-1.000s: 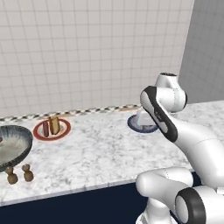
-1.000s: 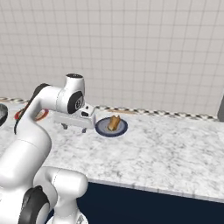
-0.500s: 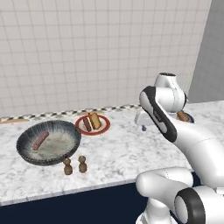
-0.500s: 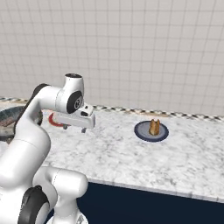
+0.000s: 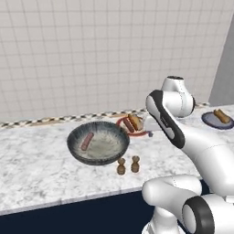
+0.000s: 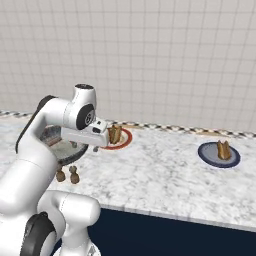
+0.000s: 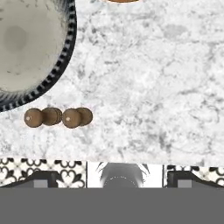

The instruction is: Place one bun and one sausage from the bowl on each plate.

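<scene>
Tool jaws wide apart, empty, above marble counter

A wall of pale square tiles stood behind my white-and-grey marble counter, a black-and-white patterned trim strip ran along its foot, and dark navy cabinet fronts sat below.

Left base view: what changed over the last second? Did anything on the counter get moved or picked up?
Only the base moved: it drove left along the counter, so the whole scene slid right. The bowl came from the left edge to the middle, and the navy plate went to the far right. Nothing was gripped or released. The gripper stayed open and empty, and one sausage stayed in the bowl.
</scene>
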Controlling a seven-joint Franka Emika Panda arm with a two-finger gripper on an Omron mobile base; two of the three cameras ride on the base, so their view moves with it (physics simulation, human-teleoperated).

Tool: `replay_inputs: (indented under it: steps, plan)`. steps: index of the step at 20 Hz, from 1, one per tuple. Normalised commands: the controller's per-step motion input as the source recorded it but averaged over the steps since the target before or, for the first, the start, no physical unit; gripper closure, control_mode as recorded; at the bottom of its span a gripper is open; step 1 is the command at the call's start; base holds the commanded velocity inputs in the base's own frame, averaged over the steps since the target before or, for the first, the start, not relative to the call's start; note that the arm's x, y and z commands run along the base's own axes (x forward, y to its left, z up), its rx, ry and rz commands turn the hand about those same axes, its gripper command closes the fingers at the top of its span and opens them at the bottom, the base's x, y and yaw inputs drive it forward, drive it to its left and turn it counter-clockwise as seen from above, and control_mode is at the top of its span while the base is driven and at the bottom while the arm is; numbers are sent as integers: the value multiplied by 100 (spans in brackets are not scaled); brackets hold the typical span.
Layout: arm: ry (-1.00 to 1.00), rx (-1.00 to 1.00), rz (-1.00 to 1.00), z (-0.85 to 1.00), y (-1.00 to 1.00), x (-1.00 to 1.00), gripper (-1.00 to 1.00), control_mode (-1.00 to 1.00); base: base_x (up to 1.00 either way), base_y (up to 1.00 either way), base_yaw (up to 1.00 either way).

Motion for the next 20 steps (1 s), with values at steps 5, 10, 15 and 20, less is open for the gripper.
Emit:
replay_inputs:
  steps: [5,10,15,20]
  plan:
    - [0,0,0,0,0,0,-100,100,0,66,0]
    - [0,0,0,0,0,0,-100,100,0,54,0]
    - [0,0,0,0,0,0,-100,100,0,53,0]
    - [0,0,0,0,0,0,-100,100,0,50,0]
